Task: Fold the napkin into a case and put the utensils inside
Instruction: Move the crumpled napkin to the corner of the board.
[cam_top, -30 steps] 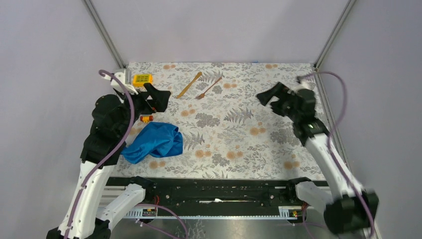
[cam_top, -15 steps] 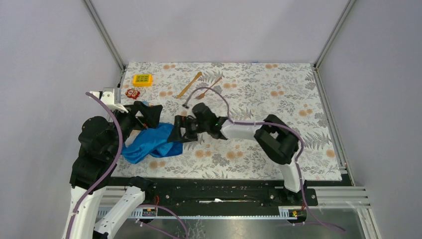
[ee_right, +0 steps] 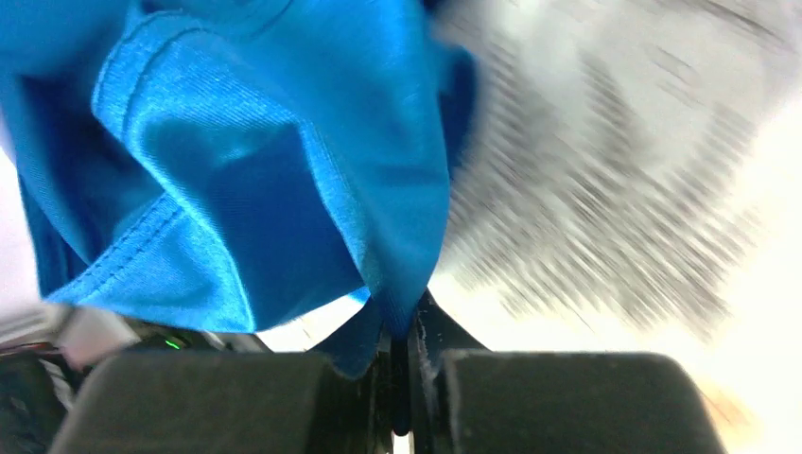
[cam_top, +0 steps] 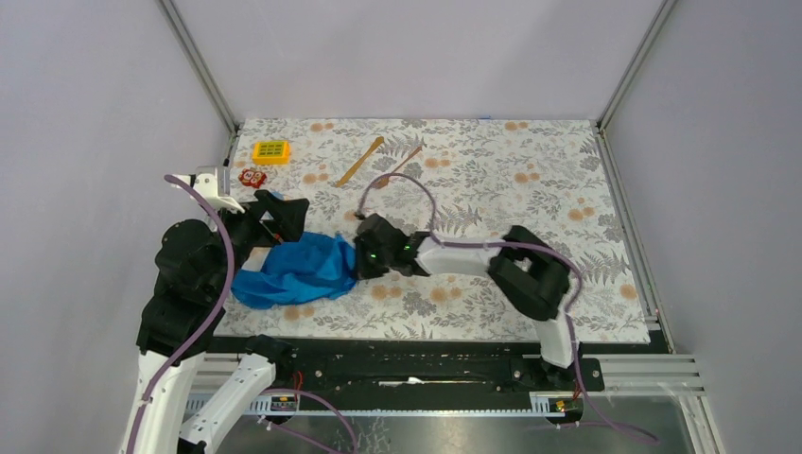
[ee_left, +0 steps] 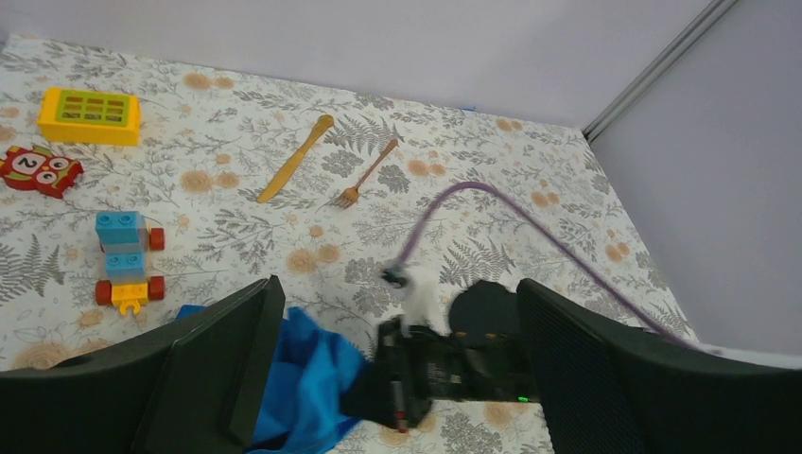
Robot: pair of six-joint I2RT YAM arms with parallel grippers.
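Two wooden utensils [cam_top: 360, 161] lying far back, blue napkin [cam_top: 298, 270] crumpled near-left.
Right gripper [cam_top: 357, 260] is pinching tight on a hemmed fold of the glossy napkin; left gripper [cam_top: 284, 216] is hanging wide open, empty, above its far edge. Knife [ee_left: 296, 158] and fork [ee_left: 367, 173] are lying apart on the fern-printed table [cam_top: 530, 170]; a red toy [ee_left: 36, 170] is showing "2".

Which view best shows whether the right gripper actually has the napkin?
The right wrist view: the right gripper is shut on a fold of the napkin, seen close up. The top view only shows the gripper meeting the napkin's right edge; the left wrist view shows a blue corner beside it.
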